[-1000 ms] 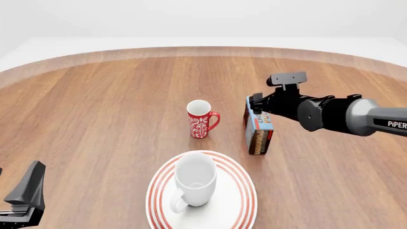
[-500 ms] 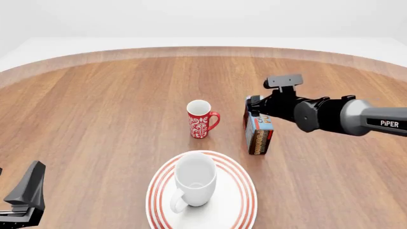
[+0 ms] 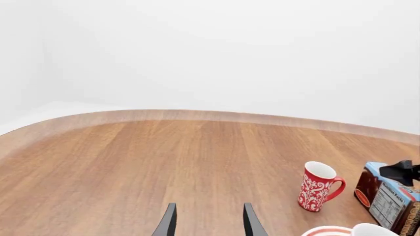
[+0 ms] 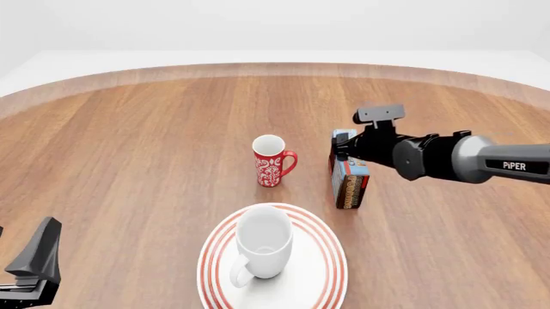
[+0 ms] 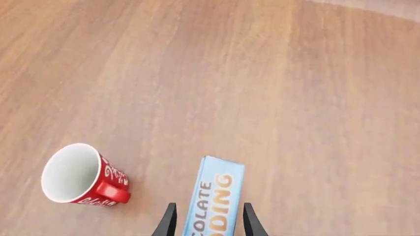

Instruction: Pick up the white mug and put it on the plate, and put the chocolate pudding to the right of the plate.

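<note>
White mug (image 4: 260, 246) is seated upright on the plate (image 4: 326, 270), handle toward the camera. Chocolate pudding (image 4: 348, 177) is stood on edge on the table (image 4: 129, 148), behind and right of the plate, just right of the red mug (image 4: 272, 161). Right pincer (image 5: 208, 223) is spread around the carton's top; contact cannot be told. Left pincer (image 3: 208, 221) is held open, empty, at the near-left edge.
</note>
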